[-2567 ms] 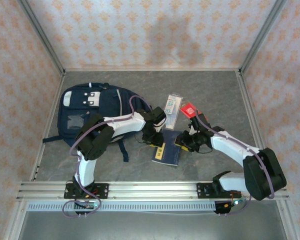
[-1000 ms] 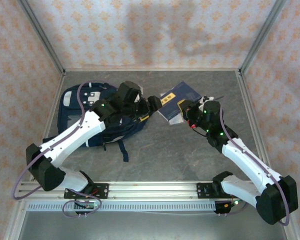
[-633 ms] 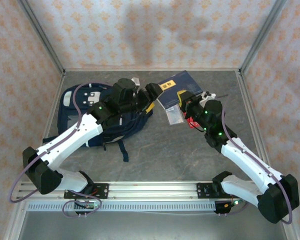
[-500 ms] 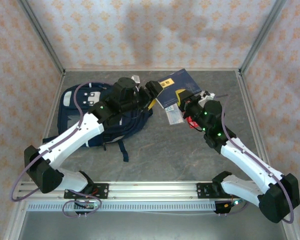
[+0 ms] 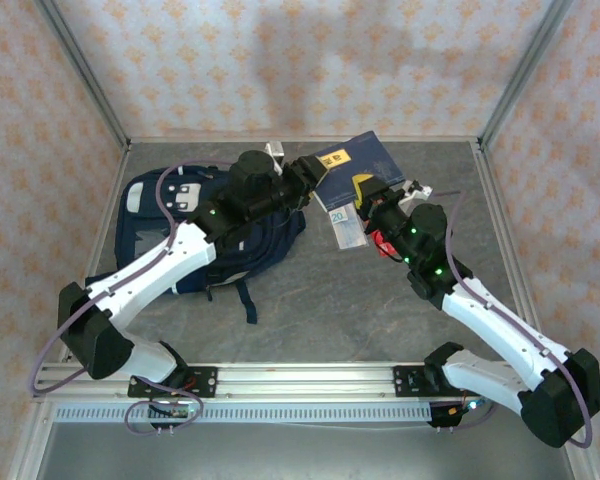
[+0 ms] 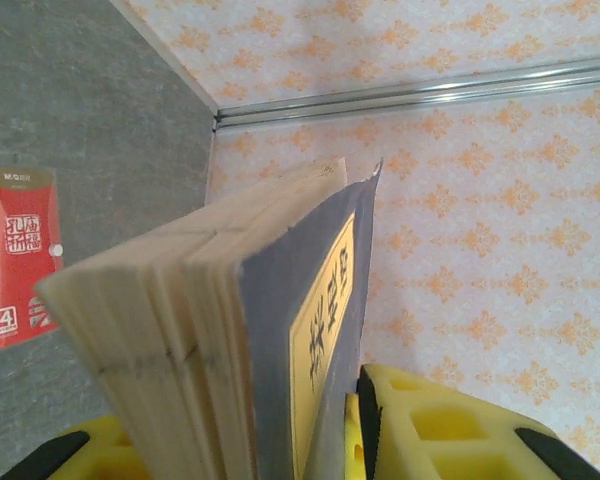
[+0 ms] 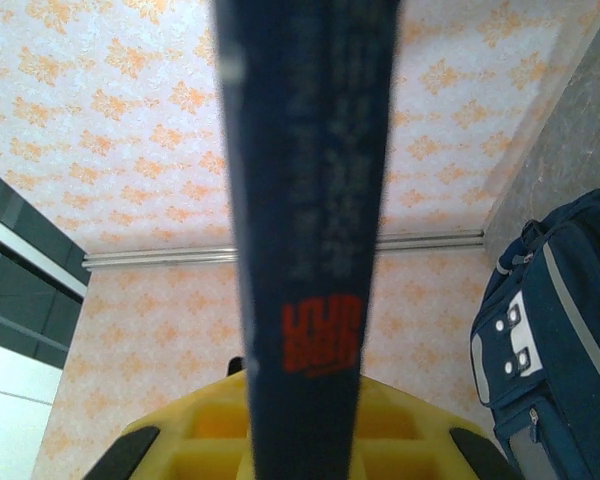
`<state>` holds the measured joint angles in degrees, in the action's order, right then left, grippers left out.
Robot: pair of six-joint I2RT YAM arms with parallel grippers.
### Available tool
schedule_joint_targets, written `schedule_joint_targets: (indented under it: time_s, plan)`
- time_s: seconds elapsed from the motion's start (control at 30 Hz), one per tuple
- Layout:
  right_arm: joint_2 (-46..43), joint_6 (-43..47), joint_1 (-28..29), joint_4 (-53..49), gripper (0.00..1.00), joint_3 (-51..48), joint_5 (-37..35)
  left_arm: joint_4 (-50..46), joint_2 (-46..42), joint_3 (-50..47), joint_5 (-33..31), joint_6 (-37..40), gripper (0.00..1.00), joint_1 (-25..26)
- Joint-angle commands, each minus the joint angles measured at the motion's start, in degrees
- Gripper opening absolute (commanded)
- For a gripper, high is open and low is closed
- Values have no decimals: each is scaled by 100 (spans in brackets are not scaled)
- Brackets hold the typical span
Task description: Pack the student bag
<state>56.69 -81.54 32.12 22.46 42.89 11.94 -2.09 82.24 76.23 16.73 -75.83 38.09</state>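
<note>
The student bag [image 5: 175, 230], navy with white stripes, lies flat at the left of the table and shows in the right wrist view [image 7: 565, 350]. A thick navy book [image 5: 348, 160] with a yellow label is held in the air beside the bag's right end. My left gripper [image 5: 305, 178] is closing on its left edge. In the left wrist view the yellow fingers [image 6: 435, 425] stand either side of the cover and page block [image 6: 230, 300]. My right gripper [image 5: 364, 190] is shut on the book's right side, its spine [image 7: 305, 200] standing between the jaws.
A clear ruler pack [image 5: 348, 228] marked 20 and a red packet [image 5: 381, 244] lie on the table under the right wrist; the red packet also shows in the left wrist view [image 6: 20, 255]. Patterned walls and metal rails close the back and sides.
Both arms have carried the book up and toward the back wall. The left jaws, wide a second ago, are closing onto the book's edge.
</note>
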Motion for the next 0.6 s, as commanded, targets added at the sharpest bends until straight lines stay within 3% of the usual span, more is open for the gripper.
schedule_joint_targets:
  time_s: [0.0, 0.17, 0.33, 0.4, 0.43, 0.5, 0.57]
  plan:
    - [-106, -14, 50, 517, 3, 110, 45, 375, 59, 68, 153, 12, 29, -29]
    - [-280, 423, 44, -85, 6, 181, 145, -69, -133, 217, 69, 473, 3, -39]
    - [-606, 1718, -35, -1898, 37, 529, 355, -1286, -595, 372, -24, 1547, 0, -128]
    - [-706, 2356, -57, -3102, 64, 847, 255, -1711, -827, 281, 127, 1973, 0, -272]
    - [-678, 2607, -54, -3848, 72, 1098, 76, -1877, -941, 223, 221, 2149, 0, -357]
    - [-552, 3352, -72, -5109, 79, 1589, -239, -2186, -1246, -16, 365, 2497, 0, -552]
    - [-572, 4178, -130, -5278, 80, 1631, 139, -2339, -1564, -306, 499, 2784, 0, -723]
